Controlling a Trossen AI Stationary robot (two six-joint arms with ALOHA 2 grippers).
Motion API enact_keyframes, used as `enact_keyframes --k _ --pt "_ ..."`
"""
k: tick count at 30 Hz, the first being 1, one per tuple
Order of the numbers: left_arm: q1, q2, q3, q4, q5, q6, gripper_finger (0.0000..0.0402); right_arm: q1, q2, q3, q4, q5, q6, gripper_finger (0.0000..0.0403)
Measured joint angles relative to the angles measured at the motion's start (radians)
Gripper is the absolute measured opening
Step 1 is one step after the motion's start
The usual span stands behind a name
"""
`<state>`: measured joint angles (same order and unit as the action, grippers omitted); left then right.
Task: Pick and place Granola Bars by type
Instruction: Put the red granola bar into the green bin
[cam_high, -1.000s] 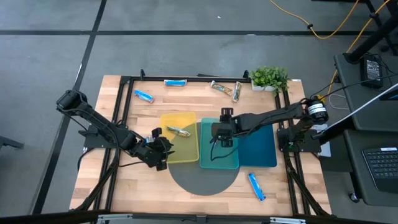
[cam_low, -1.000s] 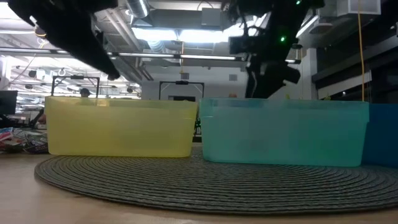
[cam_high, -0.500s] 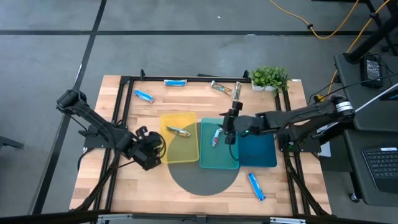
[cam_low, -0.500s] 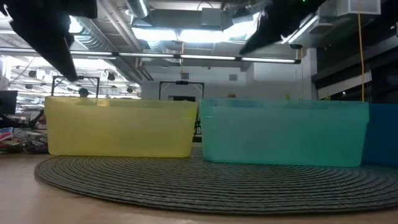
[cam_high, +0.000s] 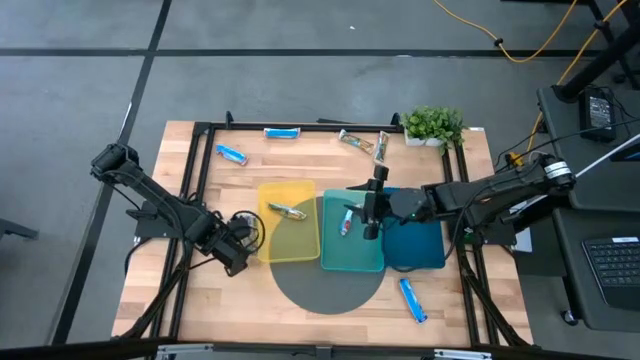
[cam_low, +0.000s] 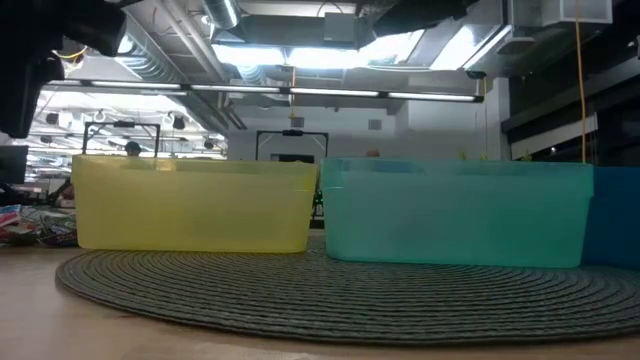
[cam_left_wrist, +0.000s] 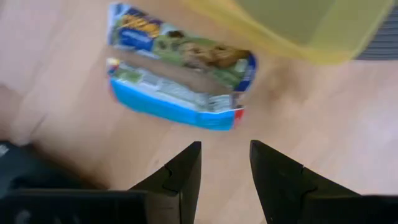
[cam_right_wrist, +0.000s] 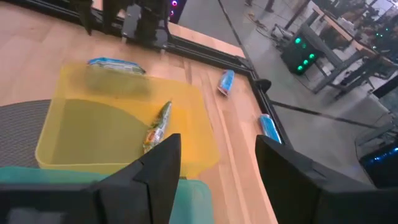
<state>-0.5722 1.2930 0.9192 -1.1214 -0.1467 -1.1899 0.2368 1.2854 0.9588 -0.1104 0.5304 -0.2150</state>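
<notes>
Nearest, just off the yellow tray's (cam_high: 288, 234) outer edge, the left gripper (cam_left_wrist: 224, 165) hangs with fingers parted, empty, over a blue-and-white granola bar (cam_left_wrist: 180, 74) on bare wood. Inside that tray lies a tan-brown bar (cam_right_wrist: 156, 129). Beyond it, the right gripper (cam_high: 372, 212) hangs open over the teal tray (cam_high: 352, 262) holding one bar (cam_high: 346, 221)

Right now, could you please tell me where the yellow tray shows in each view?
High view: yellow tray at table centre, left of teal tray.
Low view: left half.
Left wrist view: just past a blue-and-white bar.
Right wrist view: left of centre, holding a tan bar.
Shared landmark: round grey mat beneath.
</notes>
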Motion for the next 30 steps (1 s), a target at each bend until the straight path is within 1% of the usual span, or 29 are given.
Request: enact_keyframes --k 5,11,17,22,30 --pt "0.013 0.000 0.000 -0.027 -0.037 -0.035 0.0159 0.010 0.000 0.000 -0.001 0.000 -0.023 0.0209" --pt "0.040 0.000 -0.003 -0.023 -0.068 -0.090 0.0213 0.010 0.000 0.000 -0.001 0.000 -0.029 0.0209" --pt "0.063 0.001 -0.095 0.039 -0.051 -0.157 0.0257 0.010 0.002 0.000 -0.008 0.000 -0.030 0.0209" --pt "0.074 0.001 -0.144 0.049 -0.049 -0.202 0.0269 0.010 0.002 0.000 -0.017 0.000 -0.044 0.0209" --pt "0.091 0.002 -0.144 0.058 -0.050 -0.210 0.0270 0.010 0.002 0.000 -0.011 -0.035 -0.056 0.0209"
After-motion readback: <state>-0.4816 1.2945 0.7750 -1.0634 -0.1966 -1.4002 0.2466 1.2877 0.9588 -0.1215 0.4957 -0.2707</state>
